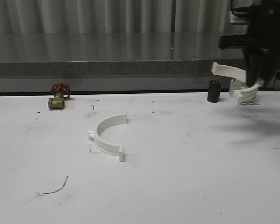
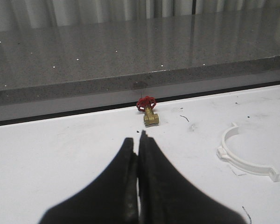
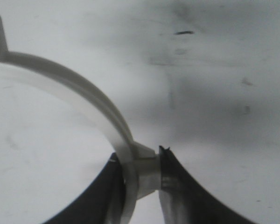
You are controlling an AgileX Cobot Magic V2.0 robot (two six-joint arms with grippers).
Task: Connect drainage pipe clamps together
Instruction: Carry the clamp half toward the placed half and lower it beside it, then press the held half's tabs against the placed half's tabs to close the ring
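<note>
Carrying one half to the other is the step in hand. One clamp half [image 1: 237, 83] is held by the right pincer [image 3: 142, 175], whose fingers are closed on the small nub at the middle of the band's outer curve; it hangs clear above the worktop [image 1: 186, 177], up beside the black cylinder [image 1: 214, 91]. The second clamp half [image 1: 109, 134] lies flat on the worktop, well apart from the black cylinder toward the brass valve [image 1: 58, 96], with its open side turned toward the black cylinder. It is seen also in the left wrist view [image 2: 245, 155], beside the brass valve [image 2: 149, 112]. The left pincer [image 2: 138, 154] is closed and empty, with its fingers pressed together.

The next move, by judgement, calls for the held half to be brought across to the lying half, lowered, and turned until the two open sides face and the tabs meet. The lying half may slide when pushed, so bracing by the left pincer is likely required.
</note>
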